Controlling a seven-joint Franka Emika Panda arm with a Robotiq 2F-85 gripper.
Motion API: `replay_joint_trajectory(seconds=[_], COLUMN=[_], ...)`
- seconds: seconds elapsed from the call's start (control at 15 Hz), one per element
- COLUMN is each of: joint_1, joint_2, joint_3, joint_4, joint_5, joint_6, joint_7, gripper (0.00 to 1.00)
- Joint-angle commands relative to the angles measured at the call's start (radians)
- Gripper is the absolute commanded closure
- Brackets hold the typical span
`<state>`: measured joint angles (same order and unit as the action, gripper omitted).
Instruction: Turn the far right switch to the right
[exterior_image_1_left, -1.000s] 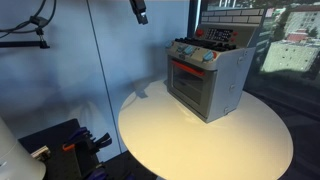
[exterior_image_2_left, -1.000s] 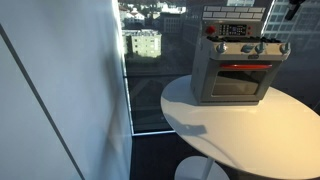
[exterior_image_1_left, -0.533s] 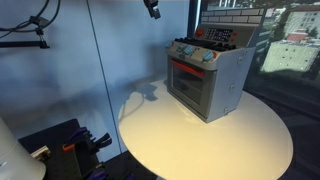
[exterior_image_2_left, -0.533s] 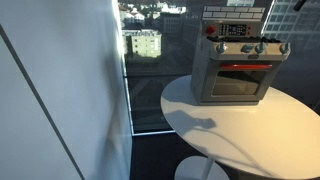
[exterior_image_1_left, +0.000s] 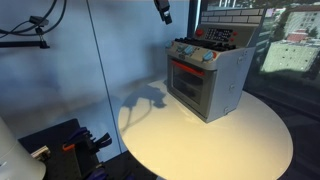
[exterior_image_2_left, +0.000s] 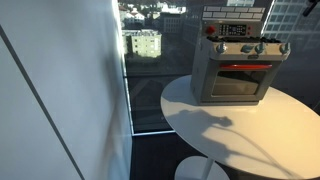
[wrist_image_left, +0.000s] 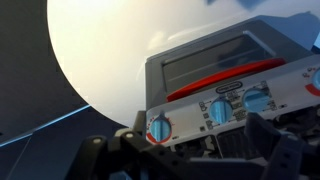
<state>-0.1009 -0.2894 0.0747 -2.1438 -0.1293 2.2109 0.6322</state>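
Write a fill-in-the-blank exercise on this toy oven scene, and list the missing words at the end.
The toy oven stands on a ____ white table.
The bar across its door is coloured ____.
In an exterior view the gripper hangs ____ than the oven's top, touching nothing.
Missing words: round; red; higher.

Round pale table (exterior_image_1_left: 205, 140) beside blue wall (exterior_image_1_left: 70, 80) and city-view window (exterior_image_2_left: 150, 60)
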Motion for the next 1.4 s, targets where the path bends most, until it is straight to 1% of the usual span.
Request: replay_joint_trajectory(seconds=[0.0, 0.2, 0.27, 0.73, 0.93, 1.33], joint_1=[-0.022, -0.028, -0.019, -0.017, -0.023, -0.025], joint_2=[0.014, 0.017, 0.019, 0.023, 0.038, 0.109], joint_3=[-0.011, -0.018, -0.021, -0.022, -0.022, -0.041], joint_4=[-0.005, -0.003, -0.004, -0.004, 0.007, 0.042], joint_5=[-0.027, -0.022, -0.005, -0.005, -0.011, 0.0], joint_6=[0.027, 0.024, 0.012, 0.013, 0.056, 0.14], joint_7=[0.023, 0.024, 0.001, 0.001, 0.024, 0.008], gripper=[0.0, 0.0, 0.0, 0.0, 0.0, 0.0])
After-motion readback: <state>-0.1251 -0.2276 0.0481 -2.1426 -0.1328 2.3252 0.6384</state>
